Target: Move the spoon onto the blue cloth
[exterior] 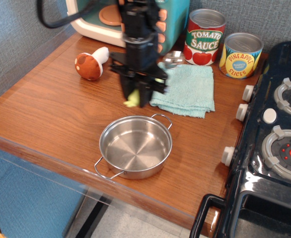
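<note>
You are carrying the spoon point(161, 74) toward the cloth point(184, 88), so the transport step is in hand and the placing is not yet done. The gripper point(138, 96) is clenching the spoon by its yellow-green handle: the handle tip is poking out below the jaws, and the silver bowl is showing up and to the right of them, near the cloth's back left corner. The spoon appears to be riding clear of the desk, tilted, with its bowl pointing toward the back edge. The gripper itself is hanging at the cloth's left edge, just behind the pan point(135, 146), so most of the cloth is lying to its right, toward the stove point(272, 129) at the desk's right edge. For the next move, you will likely need to keep shifting toward the right edge until the whole spoon is over the middle of the cloth, then lower and let go; releasing here would risk leaving the handle on bare wood. The mushroom point(91, 64) is lying near the back left corner, well clear of your path, and the 2 cans point(222, 44) are standing behind the cloth.
</note>
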You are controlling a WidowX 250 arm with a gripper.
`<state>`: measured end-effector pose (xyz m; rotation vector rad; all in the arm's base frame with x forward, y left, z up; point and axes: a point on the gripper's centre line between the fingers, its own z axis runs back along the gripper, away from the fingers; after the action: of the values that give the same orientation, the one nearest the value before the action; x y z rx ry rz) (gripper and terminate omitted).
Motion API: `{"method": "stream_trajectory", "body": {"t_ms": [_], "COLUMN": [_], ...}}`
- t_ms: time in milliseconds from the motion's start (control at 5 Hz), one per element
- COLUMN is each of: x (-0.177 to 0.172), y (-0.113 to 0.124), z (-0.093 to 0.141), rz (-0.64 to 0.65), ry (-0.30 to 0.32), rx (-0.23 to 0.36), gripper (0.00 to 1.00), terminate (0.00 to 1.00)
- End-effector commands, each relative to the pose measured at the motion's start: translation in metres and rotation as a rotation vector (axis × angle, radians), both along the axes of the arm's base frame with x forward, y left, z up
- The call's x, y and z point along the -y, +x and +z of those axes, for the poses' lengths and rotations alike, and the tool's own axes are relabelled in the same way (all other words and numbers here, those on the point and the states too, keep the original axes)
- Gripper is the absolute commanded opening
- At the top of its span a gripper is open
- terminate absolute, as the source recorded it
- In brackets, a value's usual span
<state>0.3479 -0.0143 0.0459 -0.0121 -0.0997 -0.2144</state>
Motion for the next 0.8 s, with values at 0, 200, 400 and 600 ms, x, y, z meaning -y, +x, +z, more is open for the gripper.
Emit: {"method": "stream_trajectory", "body": {"t_ms": [0, 200, 400, 600], "x": [0.018, 0.018, 0.020, 0.022], "y": [0.029, 0.034, 0.034, 0.033], "z": [0.008, 0.003, -0.005, 0.000], "rz": [0.082, 0.117, 0.118, 0.092], "ry": [-0.036, -0.040, -0.039, -0.037], "rx": [0.043, 0.035, 0.012, 0.026], "gripper": [0.00, 0.00, 0.00, 1.00], "terminate": [0.00, 0.00, 0.00, 0.00]}}
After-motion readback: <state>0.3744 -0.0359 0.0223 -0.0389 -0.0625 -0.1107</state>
